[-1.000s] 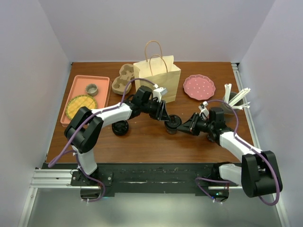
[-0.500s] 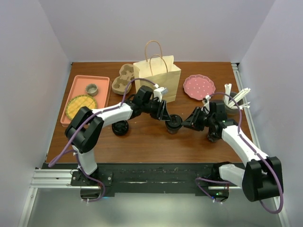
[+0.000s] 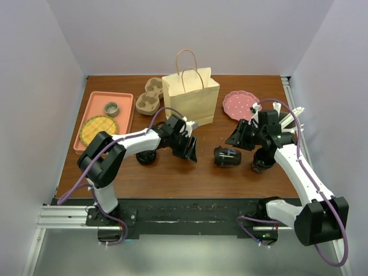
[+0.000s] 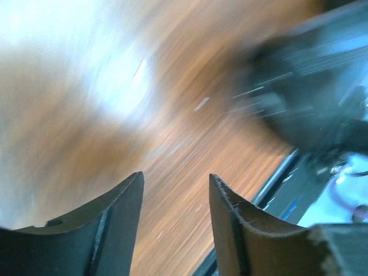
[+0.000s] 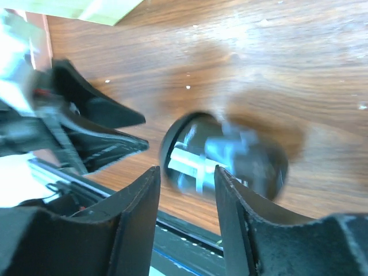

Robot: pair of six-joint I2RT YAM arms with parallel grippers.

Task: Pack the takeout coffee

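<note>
A coffee cup [image 3: 227, 156] lies tipped on its side near the middle of the worktop [image 3: 172, 179]. It is free of both arms, with bare wood all round it. In the right wrist view its dark lidded end [image 5: 224, 161] shows just past the fingers, blurred.

The left tool [image 3: 190, 152] hangs to the cup's left with a strip of bare wood between them. Its fingers [image 4: 123, 213] stand apart with nothing between them; that view is smeared by motion. The right tool [image 3: 236, 138] sits just above and to the right of the cup, near it but not touching. Its fingers [image 5: 138, 213] are also spread, with nothing between them.

A black cup [image 3: 146, 156] lid lies partly under the left forearm. A second cup [image 3: 259, 165] is tucked under the right arm.

The back of the worktop is crowded. A paper bag [image 3: 192, 99] stands upright at centre with its handles up. A pulp cup carrier [image 3: 148, 98] sits just beside it on the left, and a pink plate [image 3: 241, 105] lies near it on the right. A pink tray [image 3: 98, 94] runs along the left edge. Some white pieces [image 3: 287, 118], too small to make out, sit against the right edge.

The widest open wood is the front strip between the cups and the near edge.
</note>
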